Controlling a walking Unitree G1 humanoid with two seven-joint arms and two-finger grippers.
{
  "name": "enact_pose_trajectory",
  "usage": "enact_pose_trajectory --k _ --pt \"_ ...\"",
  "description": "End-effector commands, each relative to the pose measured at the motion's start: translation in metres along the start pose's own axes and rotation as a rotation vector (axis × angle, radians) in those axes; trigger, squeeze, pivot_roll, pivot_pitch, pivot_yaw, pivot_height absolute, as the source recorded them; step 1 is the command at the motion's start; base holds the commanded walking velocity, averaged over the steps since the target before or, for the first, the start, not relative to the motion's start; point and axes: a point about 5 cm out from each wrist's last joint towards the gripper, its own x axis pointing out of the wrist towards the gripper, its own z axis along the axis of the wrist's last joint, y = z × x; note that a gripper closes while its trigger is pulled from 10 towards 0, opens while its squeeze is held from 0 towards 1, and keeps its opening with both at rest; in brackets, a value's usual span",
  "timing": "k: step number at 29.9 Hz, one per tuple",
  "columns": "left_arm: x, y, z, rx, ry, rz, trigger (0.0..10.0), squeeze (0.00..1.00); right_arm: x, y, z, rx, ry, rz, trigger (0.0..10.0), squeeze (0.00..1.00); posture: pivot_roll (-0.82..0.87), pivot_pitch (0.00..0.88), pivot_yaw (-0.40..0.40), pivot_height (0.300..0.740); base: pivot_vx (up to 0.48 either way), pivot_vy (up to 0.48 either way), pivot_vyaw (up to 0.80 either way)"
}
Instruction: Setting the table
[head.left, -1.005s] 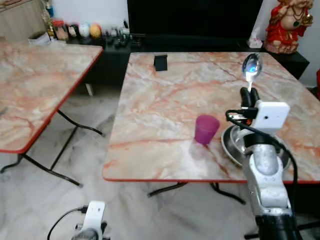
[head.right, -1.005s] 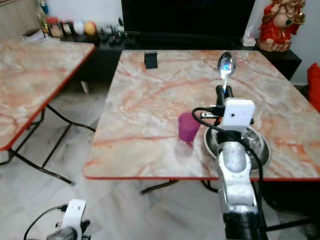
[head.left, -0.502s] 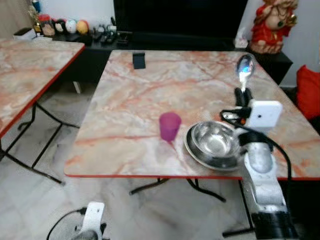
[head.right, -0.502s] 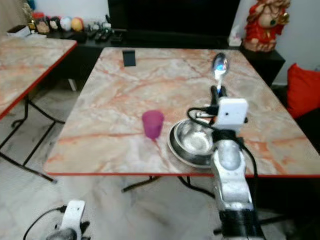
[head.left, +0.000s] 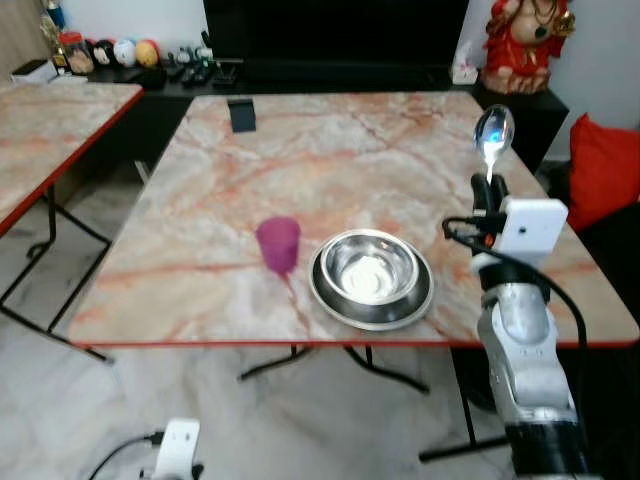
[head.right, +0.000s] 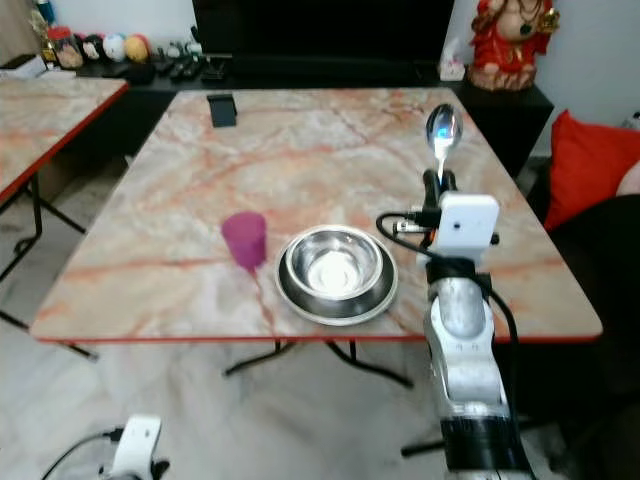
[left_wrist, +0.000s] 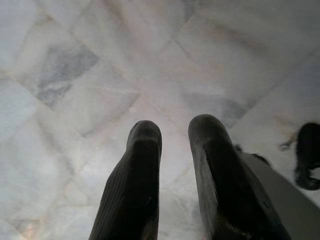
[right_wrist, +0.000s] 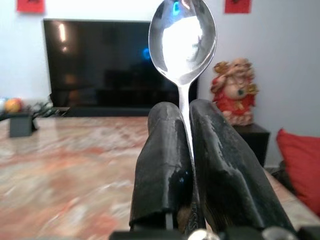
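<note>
**Spoon held upright over the worktop's right side**

Since a second ago the whole scene has slid leftward in the head views, which is the camera turning; the steel bowl, then half hidden behind the right arm, is now in full sight, while cup and bowl lie as they did on the marble.

One shiny metal spoon (head.right: 442, 130) stands upright, bowl end up, its handle clamped between the jaws of the right gripper (head.right: 440, 182), which is raised above the right part of the pink-veined marble worktop with a red edge (head.right: 300, 150). The right wrist view shows what the head views cannot: the handle pinched tight between the two black fingers (right_wrist: 165, 150), and the spoon's bowl reflecting light.

On the worktop near its front edge sit one round stainless-steel bowl (head.right: 337, 272) resting in a wider steel dish and, just beside it on the left, one small magenta plastic cup (head.right: 245, 238), upright. One small black block (head.right: 222, 110) stands at the far left corner.

Beyond it are a dark television (head.right: 320, 25) and one red and gold figurine (head.right: 505, 42); a red cushion (head.right: 590, 150) lies to the right, a second marble table (head.right: 40, 110) to the left.

The left gripper (left_wrist: 175, 145) hangs over pale marble floor tiles (left_wrist: 75, 75), its jaws slightly parted and empty.
</note>
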Motion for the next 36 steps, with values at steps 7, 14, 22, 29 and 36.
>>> enact_pose_trajectory --k 7,14,22,29,36 --pt "-0.002 0.004 -0.013 -0.003 0.056 0.011 10.0 0.00 0.003 0.003 0.007 0.025 -0.021 -0.001 10.0 0.00 -0.08 0.000 0.012 0.740 0.000 0.000 0.00" --pt "-0.004 0.012 -0.021 -0.001 0.074 0.022 10.0 0.00 0.005 0.005 0.009 0.028 -0.028 0.004 10.0 0.00 -0.08 0.000 0.012 0.740 0.274 0.000 0.00" --pt "-0.005 0.014 -0.025 -0.003 0.087 0.028 10.0 0.00 0.005 0.005 0.009 0.027 -0.025 0.007 10.0 0.00 -0.08 0.000 0.012 0.740 0.320 0.000 0.00" --pt "-0.005 0.016 -0.025 -0.003 0.086 0.035 10.0 0.00 0.006 0.005 0.009 0.027 -0.022 0.009 10.0 0.00 -0.08 0.000 0.014 0.740 0.162 0.000 0.00" --pt "-0.003 0.009 -0.018 0.001 0.078 0.022 10.0 0.00 0.008 0.004 0.010 0.039 -0.007 -0.013 10.0 0.00 -0.08 0.000 0.014 0.740 0.000 0.000 0.00"
